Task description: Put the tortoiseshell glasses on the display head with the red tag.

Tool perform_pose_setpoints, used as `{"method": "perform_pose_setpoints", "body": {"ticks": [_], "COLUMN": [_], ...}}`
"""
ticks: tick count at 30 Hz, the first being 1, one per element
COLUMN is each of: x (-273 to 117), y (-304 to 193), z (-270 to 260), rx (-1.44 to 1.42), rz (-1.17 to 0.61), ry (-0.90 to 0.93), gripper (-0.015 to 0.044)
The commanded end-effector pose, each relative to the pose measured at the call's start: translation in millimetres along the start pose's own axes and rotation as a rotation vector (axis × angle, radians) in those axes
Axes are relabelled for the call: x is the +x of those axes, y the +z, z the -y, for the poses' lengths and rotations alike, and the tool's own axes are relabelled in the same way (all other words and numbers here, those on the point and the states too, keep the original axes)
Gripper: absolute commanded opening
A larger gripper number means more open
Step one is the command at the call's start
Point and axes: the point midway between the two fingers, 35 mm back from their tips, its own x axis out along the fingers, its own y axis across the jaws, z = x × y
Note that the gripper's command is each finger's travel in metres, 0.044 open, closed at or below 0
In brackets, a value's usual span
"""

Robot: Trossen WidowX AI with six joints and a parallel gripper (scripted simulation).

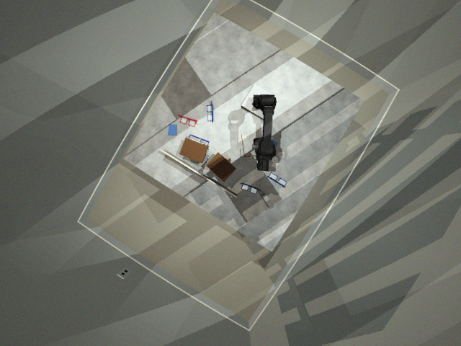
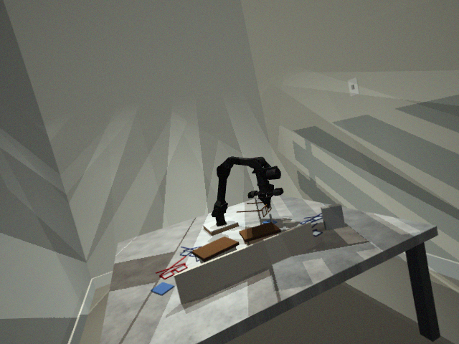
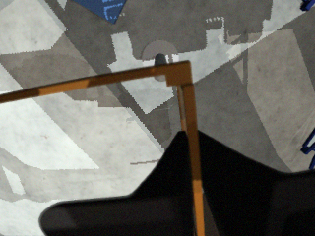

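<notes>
My gripper (image 2: 267, 206) (image 3: 187, 137) is shut on the tortoiseshell glasses (image 1: 249, 156) (image 2: 248, 211) (image 3: 98, 82), which hang in the air with both temples spread towards the arm's base in the exterior view. The fingertips grip a front bar of the frame; the top view hides them under the arm. Two brown-topped blocks, one (image 1: 194, 150) (image 2: 215, 249) farther from the gripper and one (image 1: 221, 169) (image 2: 259, 232) nearer, may be the display heads. The glasses are apart from both. No red tag can be made out, and the faces are hidden.
A long upright panel (image 2: 241, 274) stands in front of the blocks, and a grey box (image 2: 333, 217) beyond its end. Red glasses and several blue glasses lie around the blocks. Blue squares (image 1: 172, 130) (image 2: 162, 288) (image 3: 105, 7) lie on the table. A small round-based post (image 3: 159, 60) stands below the glasses.
</notes>
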Motion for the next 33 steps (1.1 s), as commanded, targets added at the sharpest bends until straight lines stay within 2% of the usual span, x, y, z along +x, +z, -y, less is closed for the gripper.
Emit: {"method": "perform_pose_setpoints", "body": {"ticks": [1, 18, 33], "x": [0, 2, 9], "y": [-19, -92, -121], "z": [-15, -97, -165], "rx": [0.033, 0.211, 0.342], "rz": [-0.001, -0.009, -0.014], "ry": [0.002, 0.009, 0.014], "gripper": [0.0, 0.0, 0.0]}}
